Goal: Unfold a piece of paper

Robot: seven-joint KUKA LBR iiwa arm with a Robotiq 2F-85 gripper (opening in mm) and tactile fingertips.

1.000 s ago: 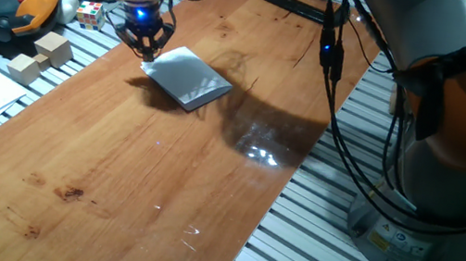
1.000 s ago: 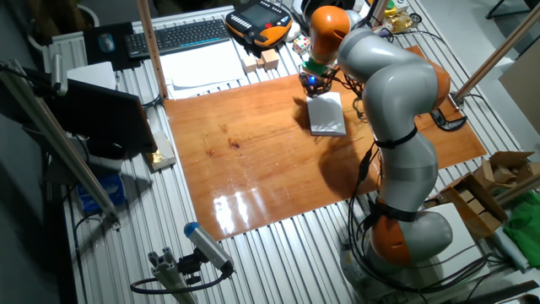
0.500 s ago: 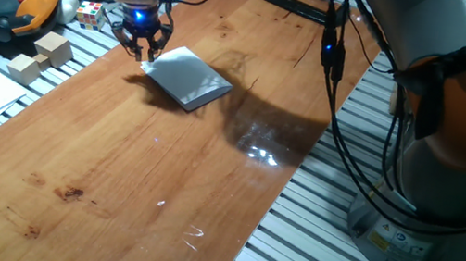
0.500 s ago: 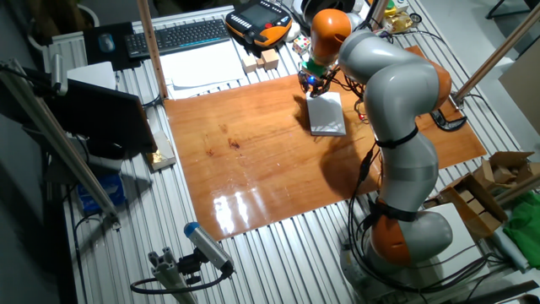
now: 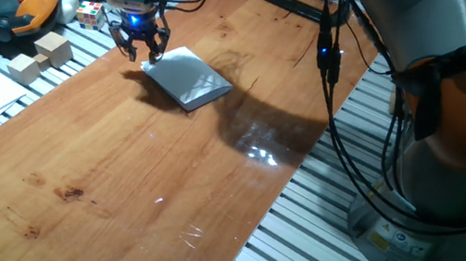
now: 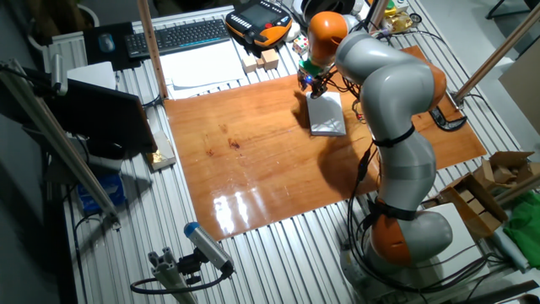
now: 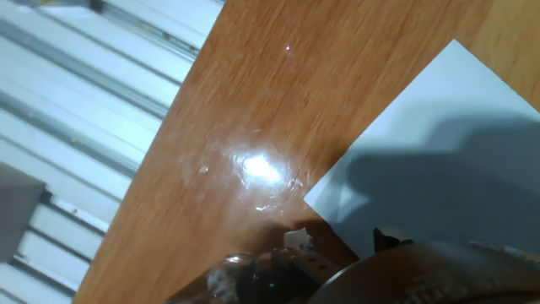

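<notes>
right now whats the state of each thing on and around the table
piece of paper: folded, lying flat on the board
gripper: fingers apart, above the paper's corner, holding nothing
wooden blocks: resting beside the board
Rubik's cube: scrambled, off the board
pendant: lying on the slats

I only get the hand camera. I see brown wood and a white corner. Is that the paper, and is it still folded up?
Observer: Yes, the piece of paper lies flat on the wooden table, still folded.
Operator: Is the claw holding it?
Observer: No. The gripper hangs just off the paper's corner, fingers spread, nothing between them.
Operator: Anything near that I might bump?
Observer: Three small wooden blocks sit on the metal slats beside the table, clear of the paper.
Operator: Any other paper around?
Observer: Printed sheets lie beyond the table edge, by a keyboard.
</notes>
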